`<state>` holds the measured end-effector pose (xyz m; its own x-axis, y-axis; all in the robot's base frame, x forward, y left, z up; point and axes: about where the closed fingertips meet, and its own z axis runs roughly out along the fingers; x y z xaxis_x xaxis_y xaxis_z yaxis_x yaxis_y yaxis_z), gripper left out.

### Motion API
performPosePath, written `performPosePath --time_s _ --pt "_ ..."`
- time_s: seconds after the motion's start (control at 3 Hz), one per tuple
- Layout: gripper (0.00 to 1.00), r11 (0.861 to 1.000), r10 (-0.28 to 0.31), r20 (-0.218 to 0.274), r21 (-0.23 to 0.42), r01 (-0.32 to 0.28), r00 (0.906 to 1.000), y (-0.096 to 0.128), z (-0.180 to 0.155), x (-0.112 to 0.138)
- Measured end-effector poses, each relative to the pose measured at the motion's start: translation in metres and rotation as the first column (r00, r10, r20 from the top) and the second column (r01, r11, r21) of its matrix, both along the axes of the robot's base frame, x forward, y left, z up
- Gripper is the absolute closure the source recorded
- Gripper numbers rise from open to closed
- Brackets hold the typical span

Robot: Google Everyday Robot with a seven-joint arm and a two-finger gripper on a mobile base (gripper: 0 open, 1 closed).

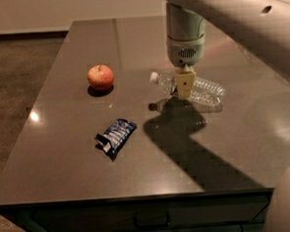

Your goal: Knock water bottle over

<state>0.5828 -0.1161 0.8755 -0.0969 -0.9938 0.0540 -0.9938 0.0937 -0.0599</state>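
The water bottle (pixel 207 90) is clear and ribbed and is tilted in the air just above the dark table (pixel 64 157), right of centre. Its white cap (pixel 154 78) points left toward the apple. My gripper (pixel 185 86) hangs straight down from the arm, directly over the bottle's middle, and its tan fingers are in front of the bottle, hiding part of it. The fingers are just letting go of the bottle. The arm's shadow falls on the table in front of the bottle.
A red apple (pixel 101 77) sits left of the bottle. A blue snack bag (pixel 115 134) lies nearer the front edge. The arm's large pale links (pixel 247 18) cross the upper right, and the robot's body fills the lower right corner.
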Motion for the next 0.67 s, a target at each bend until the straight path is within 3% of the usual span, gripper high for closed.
performPosePath --time_s 0.33,0.67 --pt "0.12 1.000 0.021 -0.015 -0.010 -0.021 0.9997 -0.0015 -0.0100 0.0027" --pt "0.00 1.000 0.023 0.013 0.004 -0.023 0.9997 0.0024 -0.0106 0.0100"
